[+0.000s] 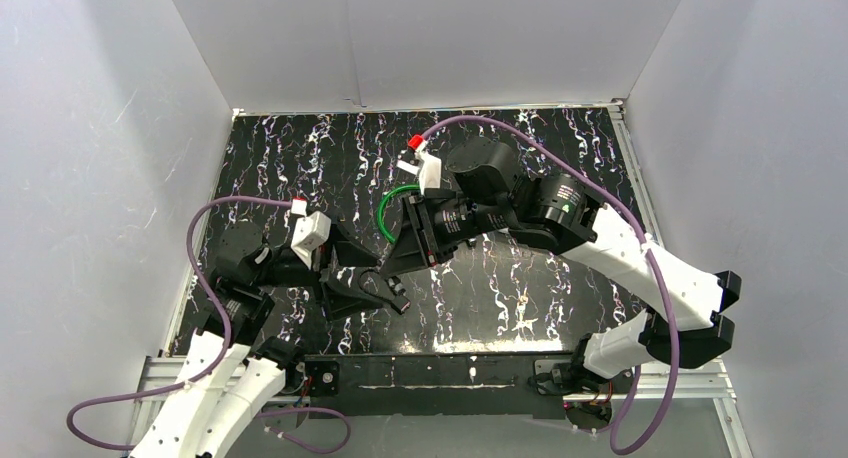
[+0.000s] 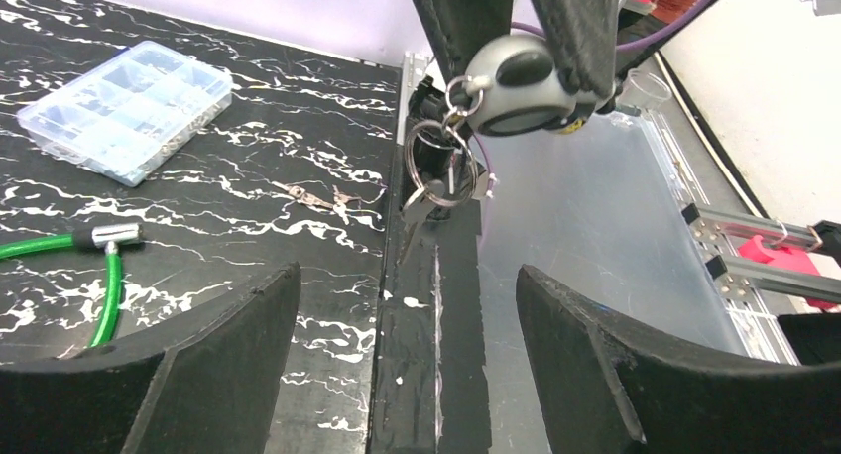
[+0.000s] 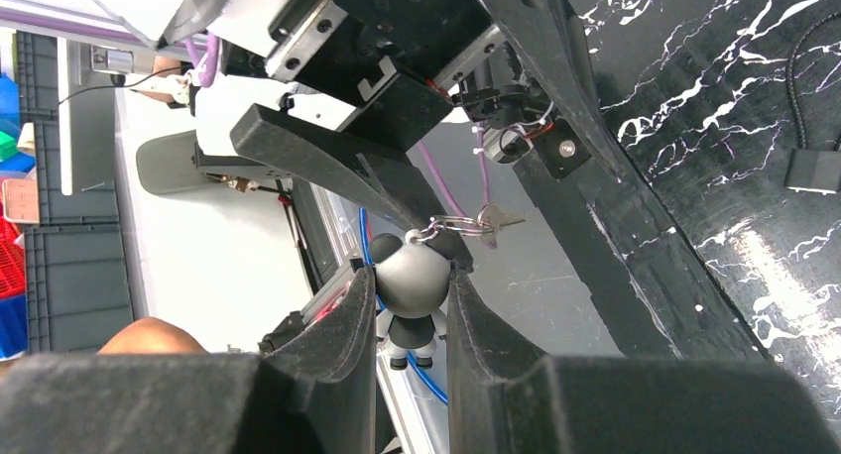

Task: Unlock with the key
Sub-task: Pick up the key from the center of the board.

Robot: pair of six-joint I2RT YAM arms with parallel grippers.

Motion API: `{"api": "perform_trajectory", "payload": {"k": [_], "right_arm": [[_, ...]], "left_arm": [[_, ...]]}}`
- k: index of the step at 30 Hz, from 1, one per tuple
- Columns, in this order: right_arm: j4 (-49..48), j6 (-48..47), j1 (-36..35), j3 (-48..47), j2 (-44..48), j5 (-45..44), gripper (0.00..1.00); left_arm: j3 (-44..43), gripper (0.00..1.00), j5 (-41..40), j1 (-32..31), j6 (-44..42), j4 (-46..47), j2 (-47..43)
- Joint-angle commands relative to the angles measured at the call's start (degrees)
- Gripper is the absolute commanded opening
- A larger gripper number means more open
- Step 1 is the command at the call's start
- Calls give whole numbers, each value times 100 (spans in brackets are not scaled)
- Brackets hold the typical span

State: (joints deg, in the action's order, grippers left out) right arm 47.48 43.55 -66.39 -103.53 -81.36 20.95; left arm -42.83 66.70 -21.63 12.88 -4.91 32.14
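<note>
My right gripper (image 3: 412,276) is shut on a grey and black panda keychain (image 3: 411,287), held in the air. Its key rings and a silver key (image 3: 493,217) stick out past the fingertips. In the left wrist view the panda (image 2: 516,77) hangs from the right fingers (image 2: 580,28), with the keys (image 2: 436,181) dangling below. My left gripper (image 2: 407,315) is open and empty, raised over the table, facing the keys. A green cable lock (image 2: 107,276) with a metal end (image 2: 114,236) lies on the table to its left. It also shows in the top view (image 1: 383,213).
A clear plastic compartment box (image 2: 124,107) lies on the black marbled table (image 2: 248,77). A small metal piece (image 2: 317,198) lies near the table's edge. A black block with a cord (image 3: 813,171) lies on the table. In the top view both grippers (image 1: 385,273) meet near the middle.
</note>
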Motion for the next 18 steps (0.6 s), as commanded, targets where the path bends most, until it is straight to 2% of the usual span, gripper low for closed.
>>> {"api": "perform_trajectory", "payload": {"k": [1, 9, 14, 18], "right_arm": [[-240, -29, -14, -390, -113, 165, 1], [-222, -92, -4, -608, -275, 261, 1], [-214, -132, 41, -543, -222, 184, 1], [-280, -139, 106, -401, -119, 173, 1]], "left_arm": [[145, 78, 441, -50, 188, 452, 43], [192, 76, 594, -70, 525, 1333, 190], [95, 60, 819, -82, 619, 1426, 299], [6, 42, 980, -79, 314, 945, 261]]}}
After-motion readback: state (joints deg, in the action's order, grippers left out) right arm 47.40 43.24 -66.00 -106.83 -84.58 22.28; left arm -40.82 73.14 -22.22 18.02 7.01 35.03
